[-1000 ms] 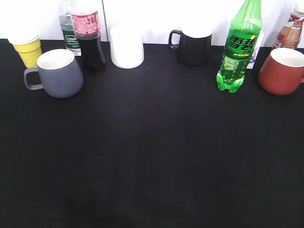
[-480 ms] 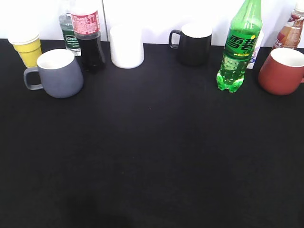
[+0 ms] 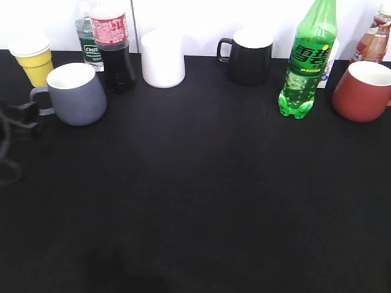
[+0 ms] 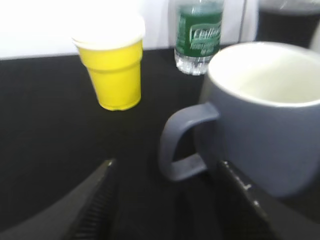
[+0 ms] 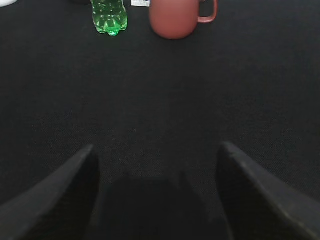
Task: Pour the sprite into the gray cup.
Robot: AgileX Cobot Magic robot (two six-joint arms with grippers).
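The sprite [image 3: 308, 61], a tall bright-green bottle with white characters, stands upright at the back right; its base shows in the right wrist view [image 5: 109, 17]. The gray cup [image 3: 77, 93], blue-gray with a white inside, stands at the back left, handle pointing left. In the left wrist view the gray cup [image 4: 265, 125] fills the right side and its handle sits just ahead of my open left gripper [image 4: 167, 172]. That gripper [image 3: 21, 116] shows at the left edge of the exterior view. My right gripper [image 5: 157, 155] is open and empty over bare black cloth, far from the bottle.
A yellow paper cup [image 3: 35, 60], a small clear bottle with dark-green label [image 3: 90, 43], a dark cola bottle [image 3: 114, 46], a white cup [image 3: 162, 59], a black mug [image 3: 248, 56], a red-brown mug [image 3: 365, 90] and a brown bottle [image 3: 374, 39] line the back.
My left gripper has come into the exterior view at the left edge, beside the gray cup's handle. The cups and bottles have not moved.
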